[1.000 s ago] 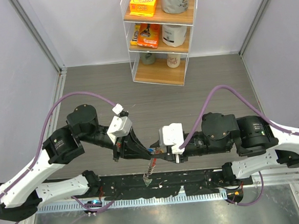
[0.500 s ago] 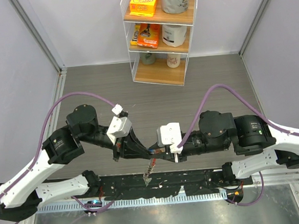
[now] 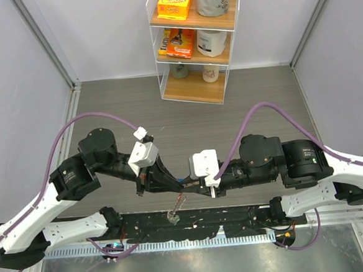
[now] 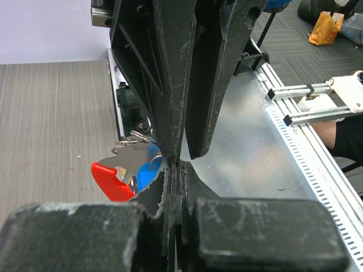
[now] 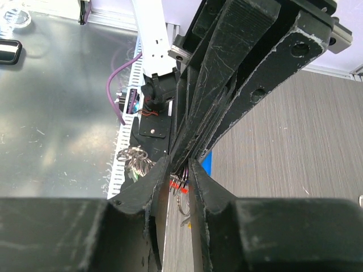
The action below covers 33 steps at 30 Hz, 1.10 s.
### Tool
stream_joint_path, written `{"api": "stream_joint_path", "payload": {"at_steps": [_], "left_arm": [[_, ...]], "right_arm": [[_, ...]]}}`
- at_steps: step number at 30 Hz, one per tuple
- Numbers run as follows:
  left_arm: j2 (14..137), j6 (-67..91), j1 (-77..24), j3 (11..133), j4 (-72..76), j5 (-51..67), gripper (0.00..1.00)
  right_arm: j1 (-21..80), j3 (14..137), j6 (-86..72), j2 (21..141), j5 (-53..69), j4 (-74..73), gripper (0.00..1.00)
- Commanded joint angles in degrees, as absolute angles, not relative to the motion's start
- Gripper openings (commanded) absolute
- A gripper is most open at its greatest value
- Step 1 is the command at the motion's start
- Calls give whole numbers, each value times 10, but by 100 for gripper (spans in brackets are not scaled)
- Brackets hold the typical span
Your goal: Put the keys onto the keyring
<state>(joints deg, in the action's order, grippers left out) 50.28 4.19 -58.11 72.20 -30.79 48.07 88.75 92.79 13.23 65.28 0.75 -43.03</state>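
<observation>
At the front of the table (image 3: pixel 242 107), left gripper (image 4: pixel 173 167) pinches the keyring (image 4: pixel 110 180); right gripper (image 5: pixel 178 167), clenched or not, unclear; threading seems underway, next needing the blue key (image 4: pixel 148 170) aligned precisely

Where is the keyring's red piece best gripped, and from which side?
Probably at the free rounded end of the red piece, coming from the left of the left wrist view: that end sticks out clear, while the other end sits by the blue key head and the shut left gripper.
</observation>
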Motion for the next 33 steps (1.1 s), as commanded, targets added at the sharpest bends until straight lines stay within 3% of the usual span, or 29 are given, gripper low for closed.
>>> {"api": "stream_joint_path", "payload": {"at_steps": [1, 8, 23, 33], "left_arm": [[484, 40, -582, 729, -282, 477, 0], [480, 47, -583, 727, -270, 476, 0], [480, 54, -581, 732, -265, 441, 0], [481, 64, -582, 727, -244, 421, 21]], "right_arm": [[886, 930, 123, 643, 3, -432, 24], [886, 926, 121, 646, 2, -436, 5], [885, 909, 121, 625, -20, -403, 5], [885, 888, 125, 596, -40, -376, 6]]}}
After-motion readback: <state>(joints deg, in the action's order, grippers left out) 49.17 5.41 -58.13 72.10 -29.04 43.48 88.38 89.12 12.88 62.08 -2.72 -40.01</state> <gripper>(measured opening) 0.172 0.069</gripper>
